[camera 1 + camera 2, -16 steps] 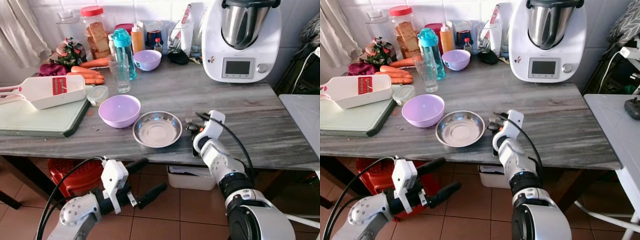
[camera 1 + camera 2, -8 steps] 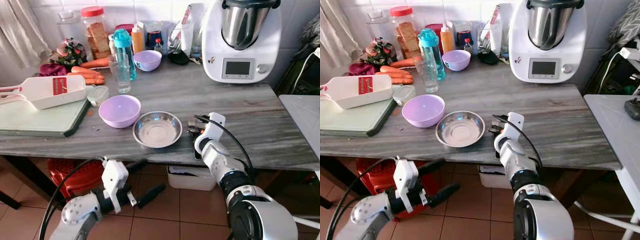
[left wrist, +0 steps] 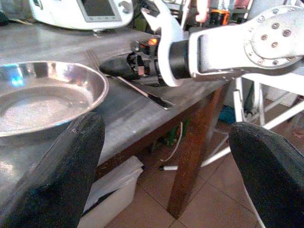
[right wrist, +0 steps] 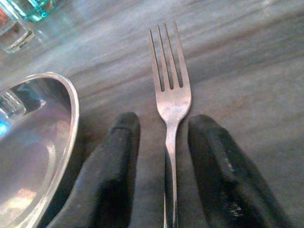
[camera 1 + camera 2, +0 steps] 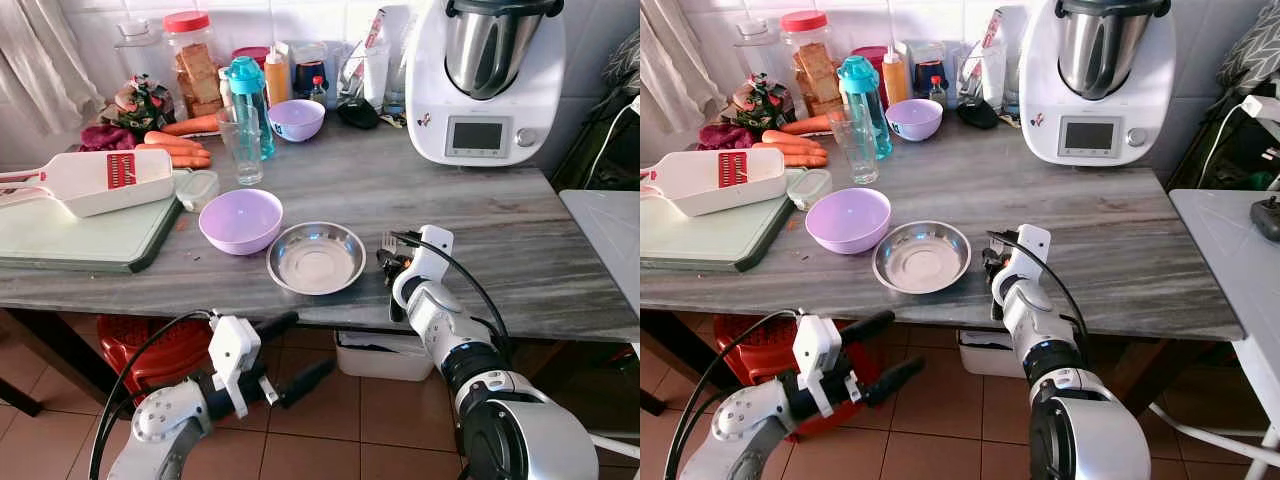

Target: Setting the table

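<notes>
A steel fork lies flat on the grey table, tines pointing away from the edge, just right of a shallow steel bowl. My right gripper rests low on the table near its front edge. It is open, with one black finger on each side of the fork's handle and a small gap on both sides. My left gripper is held just in front of the table edge, open and holding nothing. From the left wrist view the steel bowl and the right arm lie ahead.
A purple bowl sits left of the steel one. A glass, a teal bottle, a small purple bowl and jars stand behind. A cutting board with a slicer is at left, a kitchen machine at back right.
Very little. The right gripper has eased slightly to the right beside the bowl, staying astride the fork. The left arm has drifted a little in front of the table edge.
</notes>
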You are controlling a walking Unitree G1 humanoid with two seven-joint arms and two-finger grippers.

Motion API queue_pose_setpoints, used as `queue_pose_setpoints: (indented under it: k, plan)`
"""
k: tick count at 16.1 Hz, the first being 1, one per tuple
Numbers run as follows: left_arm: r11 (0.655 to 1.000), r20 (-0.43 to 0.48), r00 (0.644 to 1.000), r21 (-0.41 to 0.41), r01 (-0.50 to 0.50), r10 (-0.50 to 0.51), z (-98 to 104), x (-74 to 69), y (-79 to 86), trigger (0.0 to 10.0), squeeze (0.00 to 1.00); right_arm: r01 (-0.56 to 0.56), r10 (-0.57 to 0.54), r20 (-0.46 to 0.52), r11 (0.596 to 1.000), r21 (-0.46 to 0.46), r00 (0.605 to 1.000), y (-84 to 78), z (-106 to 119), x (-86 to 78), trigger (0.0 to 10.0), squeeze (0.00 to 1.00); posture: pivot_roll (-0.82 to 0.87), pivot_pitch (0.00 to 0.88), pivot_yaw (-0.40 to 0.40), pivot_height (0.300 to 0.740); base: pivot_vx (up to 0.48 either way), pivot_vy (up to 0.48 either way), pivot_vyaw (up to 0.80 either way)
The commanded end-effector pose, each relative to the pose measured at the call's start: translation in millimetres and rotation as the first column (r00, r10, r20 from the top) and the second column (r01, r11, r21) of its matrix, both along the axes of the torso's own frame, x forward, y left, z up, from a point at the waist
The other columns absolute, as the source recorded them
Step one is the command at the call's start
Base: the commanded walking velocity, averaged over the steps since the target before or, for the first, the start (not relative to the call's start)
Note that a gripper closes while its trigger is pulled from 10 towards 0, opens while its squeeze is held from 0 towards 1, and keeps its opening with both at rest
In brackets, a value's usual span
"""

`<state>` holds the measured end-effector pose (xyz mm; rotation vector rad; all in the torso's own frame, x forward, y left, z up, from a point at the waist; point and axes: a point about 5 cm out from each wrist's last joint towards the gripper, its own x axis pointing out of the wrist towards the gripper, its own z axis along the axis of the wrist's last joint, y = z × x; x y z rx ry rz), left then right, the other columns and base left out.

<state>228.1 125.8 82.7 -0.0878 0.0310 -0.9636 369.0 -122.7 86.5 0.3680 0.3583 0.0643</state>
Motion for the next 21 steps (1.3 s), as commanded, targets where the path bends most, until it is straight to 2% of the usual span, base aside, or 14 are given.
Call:
queue_pose_setpoints:
  k: [1, 3, 4, 7, 9, 11, 12, 13, 14, 16, 17, 18, 20, 21]
  plan:
    - [1.000, 0.013, 1.000, 0.017, -0.011, 0.011, 2, 2.3, 2.3, 10.0, 0.00, 0.017, -0.017, 0.016, 1.000, -0.007, 1.000, -6.2, 3, 2.1, 10.0, 1.00, 0.04, 0.000, 0.041, 0.740, 0.000, 0.000, 0.00]
    - [1.000, 0.024, 1.000, 0.013, -0.016, 0.016, 4, 3.8, 2.5, 10.0, 0.00, 0.007, -0.007, 0.094, 1.000, -0.007, 0.996, -5.8, 19, 8.3, 10.0, 1.00, 0.04, 0.000, 0.040, 0.740, 0.000, 0.000, 0.00]
    - [1.000, 0.031, 0.999, 0.006, -0.029, 0.029, 5, 6.1, 2.9, 10.0, 0.00, -0.003, 0.006, 0.173, 1.000, -0.015, 0.985, -4.4, 36, 12.8, 10.0, 1.00, 0.05, 0.000, 0.039, 0.740, 0.000, 0.000, 0.00]
    - [0.999, 0.035, 0.998, -0.007, -0.044, 0.045, 8, 9.6, 2.6, 10.0, 0.00, -0.011, 0.024, 0.279, 0.999, -0.048, 0.960, -5.0, 53, 11.3, 10.0, 1.00, 0.05, 0.000, 0.038, 0.740, 0.000, 0.000, 0.00]
    - [0.998, 0.040, 0.997, -0.013, -0.062, 0.062, 10, 13.9, 1.5, 10.0, 0.00, 0.002, 0.039, 0.364, 0.994, -0.113, 0.931, -12.7, 61, -1.5, 10.0, 1.00, 0.04, 0.000, 0.040, 0.740, 0.000, 0.000, 0.00]
    - [0.985, 0.085, 0.982, 0.002, -0.171, 0.170, 13, 23.6, 4.7, 10.0, 0.00, 0.033, 0.054, 0.397, 0.977, -0.211, 0.916, -25.5, 60, -15.8, 10.0, 1.00, 0.04, 0.000, 0.045, 0.740, 0.000, 0.000, 0.00]
    - [0.955, 0.092, 0.952, 0.015, -0.296, 0.293, 12, 35.8, 8.6, 10.0, 0.00, 0.064, 0.053, 0.403, 0.960, -0.271, 0.914, -41.8, 56, -30.2, 10.0, 1.00, 0.03, 0.000, 0.052, 0.740, 0.000, 0.000, 0.00]
    - [0.943, 0.094, 0.939, 0.011, -0.332, 0.330, 12, 40.0, 9.3, 10.0, 0.00, 0.081, 0.046, 0.398, 0.951, -0.298, 0.916, -50.5, 53, -37.5, 10.0, 1.00, 0.02, 0.000, 0.054, 0.740, 0.000, 0.000, 0.00]
    - [0.914, 0.131, 0.907, 0.014, -0.406, 0.401, 15, 48.2, 10.9, 10.0, 0.00, 0.106, 0.030, 0.388, 0.940, -0.325, 0.921, -65.7, 49, -54.9, 10.0, 1.00, 0.01, 0.000, 0.059, 0.740, 0.000, 0.000, 0.00]
    - [0.888, 0.141, 0.879, -0.002, -0.459, 0.455, 18, 53.1, 13.4, 10.0, 0.00, 0.149, 0.019, 0.409, 0.915, -0.375, 0.912, -76.1, 49, -68.5, 10.0, 1.00, 0.00, 0.000, 0.066, 0.740, 0.000, 0.000, 0.00]
    - [0.843, 0.159, 0.835, 0.020, -0.537, 0.528, 17, 56.6, 18.3, 10.0, 0.00, 0.204, -0.025, 0.425, 0.902, -0.381, 0.905, -86.8, 48, -81.9, 10.0, 1.00, 0.00, 0.000, 0.071, 0.740, 0.000, 0.000, 0.00]
    - [0.777, 0.192, 0.770, 0.054, -0.628, 0.609, 14, 58.7, 24.7, 10.0, 0.00, 0.248, -0.065, 0.427, 0.887, -0.389, 0.902, -96.1, 46, -96.8, 10.0, 1.00, -0.01, 0.000, 0.074, 0.740, 0.000, 0.000, 0.00]
    - [0.719, 0.209, 0.721, 0.099, -0.688, 0.661, 5, 54.1, 29.0, 10.0, 0.00, 0.277, -0.080, 0.440, 0.872, -0.405, 0.894, -99.1, 48, -115.8, 10.0, 0.99, -0.02, 0.000, 0.076, 0.740, 0.000, 0.000, 0.00]
    - [0.707, 0.169, 0.715, 0.115, -0.697, 0.678, -1, 50.7, 28.5, 10.0, 0.00, 0.287, -0.092, 0.446, 0.875, -0.390, 0.890, -96.6, 51, -122.9, 10.0, 0.00, -0.02, 0.000, 0.076, 0.740, 0.000, 0.000, 0.00]
